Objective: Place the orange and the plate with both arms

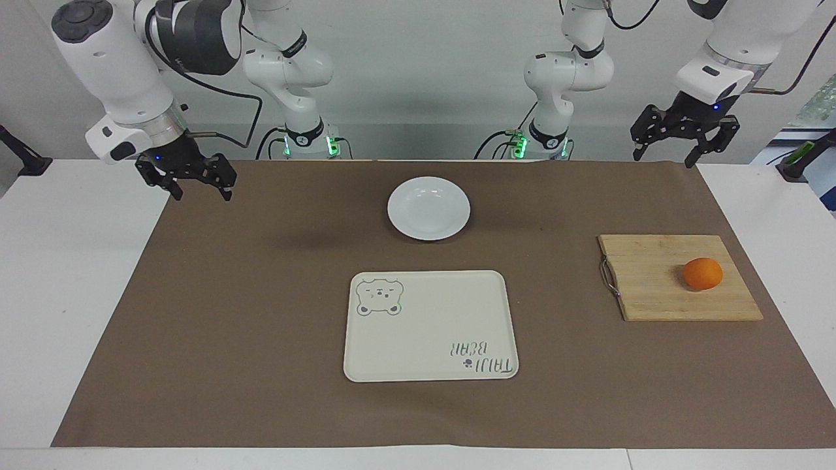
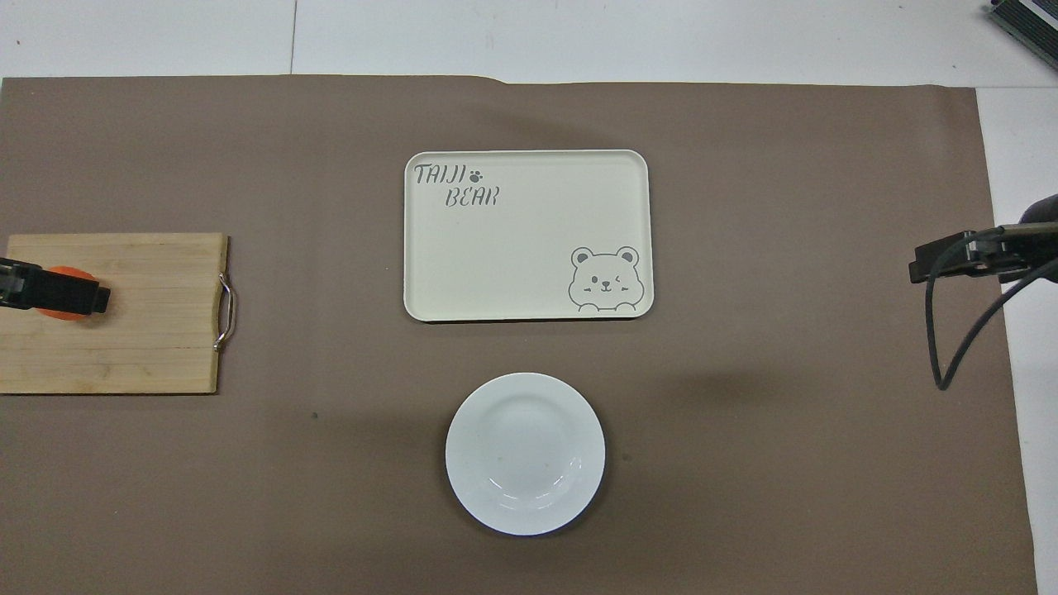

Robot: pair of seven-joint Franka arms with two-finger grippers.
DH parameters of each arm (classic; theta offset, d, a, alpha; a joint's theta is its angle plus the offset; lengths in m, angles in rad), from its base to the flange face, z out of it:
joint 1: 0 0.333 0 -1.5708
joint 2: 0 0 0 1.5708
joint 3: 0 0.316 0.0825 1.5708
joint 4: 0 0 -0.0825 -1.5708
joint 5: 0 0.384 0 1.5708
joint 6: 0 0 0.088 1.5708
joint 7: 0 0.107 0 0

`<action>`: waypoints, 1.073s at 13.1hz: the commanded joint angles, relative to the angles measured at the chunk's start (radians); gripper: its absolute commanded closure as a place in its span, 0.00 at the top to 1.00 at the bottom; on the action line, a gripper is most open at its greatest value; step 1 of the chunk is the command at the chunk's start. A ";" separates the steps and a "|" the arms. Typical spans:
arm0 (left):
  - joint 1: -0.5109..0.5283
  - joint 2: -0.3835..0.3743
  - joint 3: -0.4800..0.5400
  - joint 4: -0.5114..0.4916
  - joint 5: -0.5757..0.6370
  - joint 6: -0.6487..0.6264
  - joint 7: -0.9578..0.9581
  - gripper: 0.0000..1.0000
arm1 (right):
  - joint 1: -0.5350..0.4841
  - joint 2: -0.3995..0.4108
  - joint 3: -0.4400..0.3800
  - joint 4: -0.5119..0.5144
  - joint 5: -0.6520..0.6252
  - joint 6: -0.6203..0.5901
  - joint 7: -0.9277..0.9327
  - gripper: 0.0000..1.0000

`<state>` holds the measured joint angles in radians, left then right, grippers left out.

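There is one small round bright-orange orange (image 1: 703,273). There is one round shiny white plate (image 1: 428,208). There is one cream rectangle tray with a bear drawing (image 1: 430,326). There is one flat bamboo wood cutting board (image 1: 653,277). There are two white robot arms, each with one black end effector: left (image 1: 683,138) and right (image 1: 186,175).

A robotics lab: two bench-mounted arms (image 1: 294,78) with trailing cables, a paper-covered white table (image 1: 65,261), bare walls.
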<state>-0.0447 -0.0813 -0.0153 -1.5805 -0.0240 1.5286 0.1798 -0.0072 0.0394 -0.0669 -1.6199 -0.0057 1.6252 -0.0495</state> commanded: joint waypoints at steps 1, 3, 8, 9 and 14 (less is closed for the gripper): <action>0.003 -0.029 0.001 -0.033 -0.002 0.010 -0.010 1.00 | -0.008 -0.018 0.010 -0.018 -0.004 0.008 0.014 1.00; 0.003 -0.028 0.000 -0.033 -0.005 0.016 -0.010 1.00 | -0.008 -0.016 0.010 -0.018 -0.004 0.008 0.014 1.00; 0.006 -0.029 0.000 -0.039 -0.005 0.018 -0.010 1.00 | -0.008 -0.016 0.010 -0.018 -0.004 0.008 0.014 1.00; 0.008 -0.029 0.000 -0.041 -0.005 0.019 -0.008 1.00 | -0.008 -0.018 0.009 -0.018 -0.004 0.008 0.014 1.00; 0.026 -0.029 0.009 -0.073 -0.005 0.054 0.003 1.00 | -0.008 -0.016 0.010 -0.018 -0.004 0.008 0.014 1.00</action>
<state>-0.0407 -0.0816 -0.0043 -1.5983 -0.0247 1.5401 0.1793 -0.0072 0.0394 -0.0669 -1.6199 -0.0057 1.6252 -0.0495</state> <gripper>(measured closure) 0.000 0.000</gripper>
